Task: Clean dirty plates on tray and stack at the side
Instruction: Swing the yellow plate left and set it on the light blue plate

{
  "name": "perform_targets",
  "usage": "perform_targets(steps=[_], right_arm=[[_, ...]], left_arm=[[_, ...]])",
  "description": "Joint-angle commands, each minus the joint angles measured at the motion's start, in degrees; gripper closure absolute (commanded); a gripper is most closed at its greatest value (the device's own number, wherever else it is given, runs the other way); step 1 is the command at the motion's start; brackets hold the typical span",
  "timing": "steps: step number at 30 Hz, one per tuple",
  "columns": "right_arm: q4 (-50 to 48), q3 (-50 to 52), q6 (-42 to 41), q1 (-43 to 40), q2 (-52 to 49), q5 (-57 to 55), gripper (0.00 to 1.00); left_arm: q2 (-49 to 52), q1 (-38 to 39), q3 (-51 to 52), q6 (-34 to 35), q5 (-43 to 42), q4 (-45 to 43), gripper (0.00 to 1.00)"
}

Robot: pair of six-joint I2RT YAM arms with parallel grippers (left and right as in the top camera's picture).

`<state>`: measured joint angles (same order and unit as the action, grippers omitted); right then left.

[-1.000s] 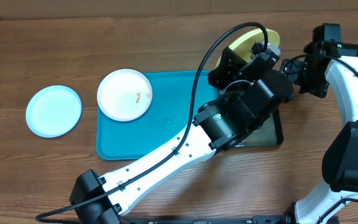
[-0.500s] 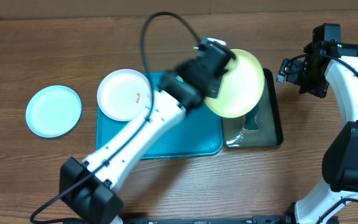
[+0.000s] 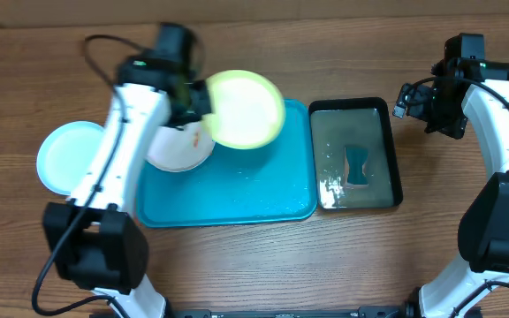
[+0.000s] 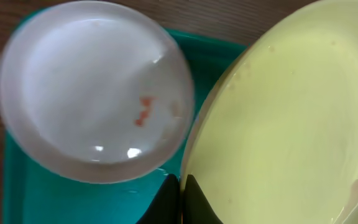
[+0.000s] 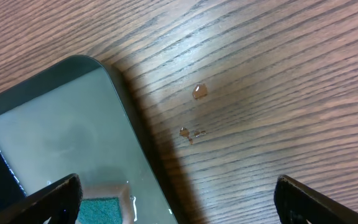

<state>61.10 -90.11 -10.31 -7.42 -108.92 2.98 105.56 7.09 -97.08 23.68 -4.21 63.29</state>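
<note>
Swinging away from the black tray (image 3: pixel 394 150), the yellow-green plate (image 3: pixel 247 110) has crossed to the far middle part of the teal tray (image 3: pixel 237 190) in the last second, carried by my left arm. It now hangs over the tray's far edge, with its left rim overlapping the white plate (image 3: pixel 179 152) as seen from overhead. I cannot tell how high above it sits.

My left gripper (image 4: pixel 181 202) is clamped on the yellow-green plate's rim; the wrist view shows the dark fingers pinched together at its edge. Being round, the plate has no long axis to line up, so only the grip point on the rim matters.

The white plate lies on the tray's left corner with a small orange smear (image 4: pixel 143 115) on it, so I judge it not yet cleaned.

What the next move turns on, I think, is the pale cyan plate (image 3: pixel 73 159). It rests on the wood just beside the tray, further left, past the white plate. My left arm is much the nearer one.

My right gripper (image 5: pixel 176 200) waits with its fingers spread wide, holding nothing, beyond the black tray's right edge. A sponge (image 3: pixel 357 166) lies in that tray's water.
</note>
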Motion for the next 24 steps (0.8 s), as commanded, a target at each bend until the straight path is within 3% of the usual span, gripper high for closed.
perform_targets(steps=[1, 15, 24], right_arm=[[-0.2, -0.6, -0.2, 0.0, 0.6, 0.1, 0.0], [-0.2, -0.6, -0.2, 0.0, 0.6, 0.1, 0.0], [-0.2, -0.6, -0.2, 0.0, 0.6, 0.1, 0.0]], left_arm=[[0.1, -6.8, -1.2, 0.8, -1.6, 0.7, 0.96], [0.1, -32.4, -0.5, 0.8, 10.0, 1.6, 0.96], [0.1, -41.6, 3.7, 0.9, 13.6, -0.9, 0.96]])
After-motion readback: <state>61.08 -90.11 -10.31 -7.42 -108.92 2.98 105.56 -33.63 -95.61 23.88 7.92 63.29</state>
